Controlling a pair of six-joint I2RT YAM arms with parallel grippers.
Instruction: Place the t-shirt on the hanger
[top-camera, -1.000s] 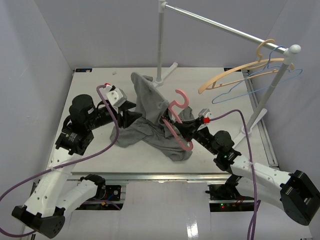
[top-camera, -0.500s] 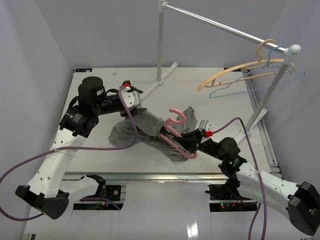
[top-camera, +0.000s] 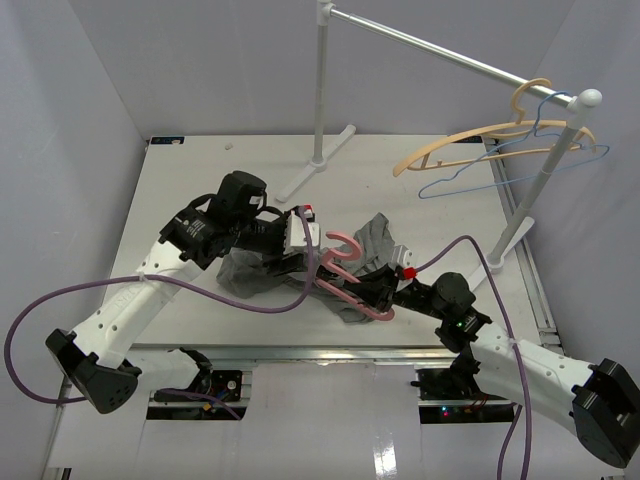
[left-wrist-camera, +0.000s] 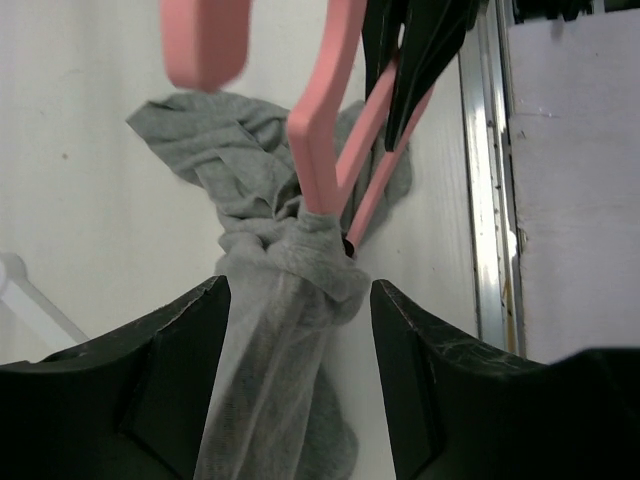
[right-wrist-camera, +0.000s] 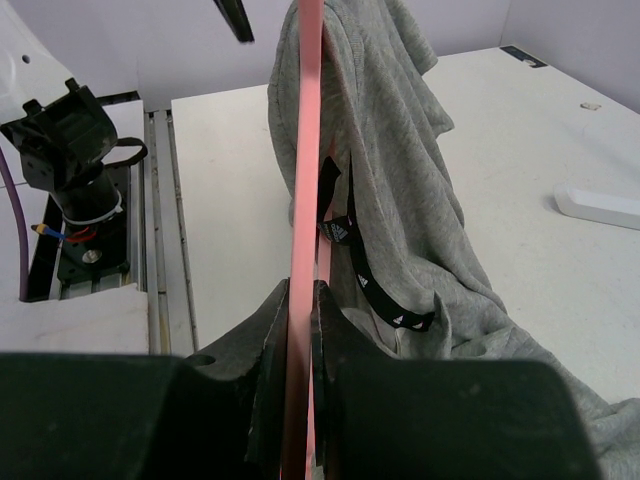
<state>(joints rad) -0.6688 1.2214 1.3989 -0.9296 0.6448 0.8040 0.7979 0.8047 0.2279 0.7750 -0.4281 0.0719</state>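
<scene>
The grey t-shirt (top-camera: 372, 238) lies bunched on the table, partly threaded on the pink hanger (top-camera: 347, 272). More of its cloth (top-camera: 243, 272) lies under my left arm. My right gripper (top-camera: 378, 292) is shut on the hanger's lower bar (right-wrist-camera: 301, 230), holding it on edge. The t-shirt (right-wrist-camera: 400, 170) drapes over the hanger, its black neck tape (right-wrist-camera: 375, 290) showing. My left gripper (top-camera: 303, 250) is beside the hanger's hook. It is open in the left wrist view, around a twisted strand of the t-shirt (left-wrist-camera: 285, 330) that runs up to the hanger (left-wrist-camera: 322, 140).
A clothes rail on two stands (top-camera: 320, 100) (top-camera: 545, 170) crosses the back right, carrying a tan wooden hanger (top-camera: 470, 140) and a blue wire hanger (top-camera: 500, 165). Purple cables (top-camera: 150, 295) trail from both arms. The table's near edge and metal rail (top-camera: 300, 352) lie just below the t-shirt.
The t-shirt, raised in a peak a second ago, has dropped into a low heap. My left gripper came right and down to the hanger. The right gripper shifted the hanger slightly.
</scene>
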